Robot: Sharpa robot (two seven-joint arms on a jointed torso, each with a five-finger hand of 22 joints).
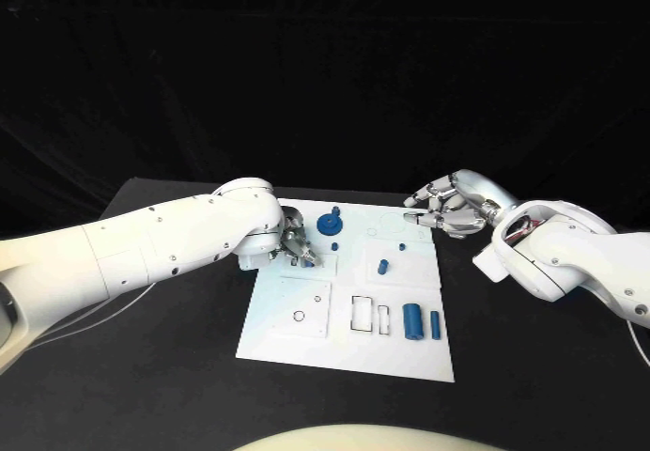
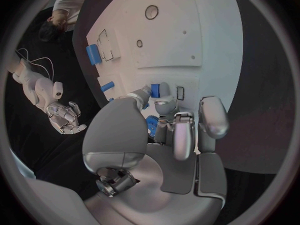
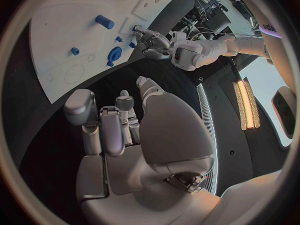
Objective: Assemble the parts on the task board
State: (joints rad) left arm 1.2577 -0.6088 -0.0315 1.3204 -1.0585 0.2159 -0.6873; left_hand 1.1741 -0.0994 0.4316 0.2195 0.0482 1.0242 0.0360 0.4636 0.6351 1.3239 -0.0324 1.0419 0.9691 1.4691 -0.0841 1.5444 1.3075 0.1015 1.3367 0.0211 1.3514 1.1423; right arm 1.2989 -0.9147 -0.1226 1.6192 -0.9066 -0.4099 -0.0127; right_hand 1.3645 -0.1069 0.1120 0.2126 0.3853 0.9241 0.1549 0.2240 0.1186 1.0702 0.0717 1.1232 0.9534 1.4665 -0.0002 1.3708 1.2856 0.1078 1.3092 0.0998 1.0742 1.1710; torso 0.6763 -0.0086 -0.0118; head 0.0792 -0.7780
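The white task board (image 1: 346, 343) lies in the middle of the black table. My left hand (image 1: 291, 246) hovers low over its far left part and pinches a small blue part (image 2: 155, 90) between thumb and a finger, close to a small rectangular slot (image 2: 180, 93). A blue gear-like part (image 1: 331, 224) stands on the board just beyond that hand. Two blue cylinders (image 1: 411, 319) lie side by side near the front right. Three small blue pieces (image 1: 383, 266) sit mid-board. My right hand (image 1: 447, 211) hangs off the board's far right corner, fingers apart and holding nothing.
Outlined recesses mark the board: a circle (image 1: 309, 315) at front left and a rectangle (image 1: 364, 315) beside the cylinders. Black table surrounds the board on all sides. A thin cable (image 1: 82, 319) trails under my left arm.
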